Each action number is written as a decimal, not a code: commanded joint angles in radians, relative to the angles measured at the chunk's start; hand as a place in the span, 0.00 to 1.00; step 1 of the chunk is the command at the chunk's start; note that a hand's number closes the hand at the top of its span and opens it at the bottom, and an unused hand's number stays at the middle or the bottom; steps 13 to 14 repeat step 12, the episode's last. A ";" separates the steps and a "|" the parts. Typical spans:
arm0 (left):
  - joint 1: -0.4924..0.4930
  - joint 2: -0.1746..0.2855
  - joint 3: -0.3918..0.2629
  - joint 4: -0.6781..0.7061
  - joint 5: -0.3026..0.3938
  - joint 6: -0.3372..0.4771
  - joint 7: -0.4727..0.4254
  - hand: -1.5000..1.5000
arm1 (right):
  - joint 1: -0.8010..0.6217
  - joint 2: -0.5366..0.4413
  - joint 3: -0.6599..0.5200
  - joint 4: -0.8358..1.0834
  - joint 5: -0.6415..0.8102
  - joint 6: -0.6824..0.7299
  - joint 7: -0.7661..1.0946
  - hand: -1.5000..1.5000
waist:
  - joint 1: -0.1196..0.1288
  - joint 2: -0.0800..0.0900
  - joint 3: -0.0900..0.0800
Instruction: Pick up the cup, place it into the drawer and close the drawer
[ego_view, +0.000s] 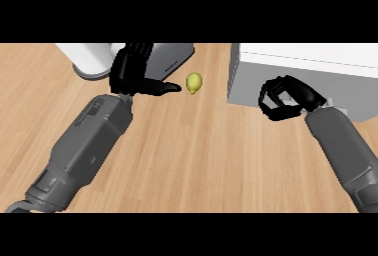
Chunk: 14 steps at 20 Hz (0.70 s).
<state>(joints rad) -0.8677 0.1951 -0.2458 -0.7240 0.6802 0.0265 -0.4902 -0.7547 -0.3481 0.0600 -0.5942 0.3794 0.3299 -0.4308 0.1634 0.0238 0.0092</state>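
No cup shows anywhere in the head view. The drawer unit (310, 70) is a white box with a grey front at the right rear of the counter. My right hand (284, 100) is against its front face near the lower left corner, fingers curled, and nothing shows inside them. My left hand (135, 70) rests open at the upper left, fingers straight and pointing away, thumb stretched toward the right.
A small yellow-green fruit (193, 83) lies on the wooden counter (199, 160) just right of the left thumb. A white and grey appliance (96, 60) stands at the back left, partly behind the left hand.
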 joint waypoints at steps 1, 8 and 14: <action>0.026 0.007 -0.008 -0.018 0.005 -0.030 0.012 0.00 | -0.179 -0.104 -0.094 0.050 -0.004 -0.093 0.087 1.00 | 0.043 0.019 -0.006; 0.042 0.014 -0.008 -0.033 0.009 -0.045 0.014 0.00 | -0.165 -0.138 -0.112 0.001 -0.043 -0.027 0.104 1.00 | 0.062 0.025 -0.007; 0.052 0.005 -0.016 -0.041 0.004 -0.049 0.005 0.00 | -0.145 -0.137 -0.119 -0.020 -0.064 -0.002 0.104 1.00 | 0.063 0.031 -0.006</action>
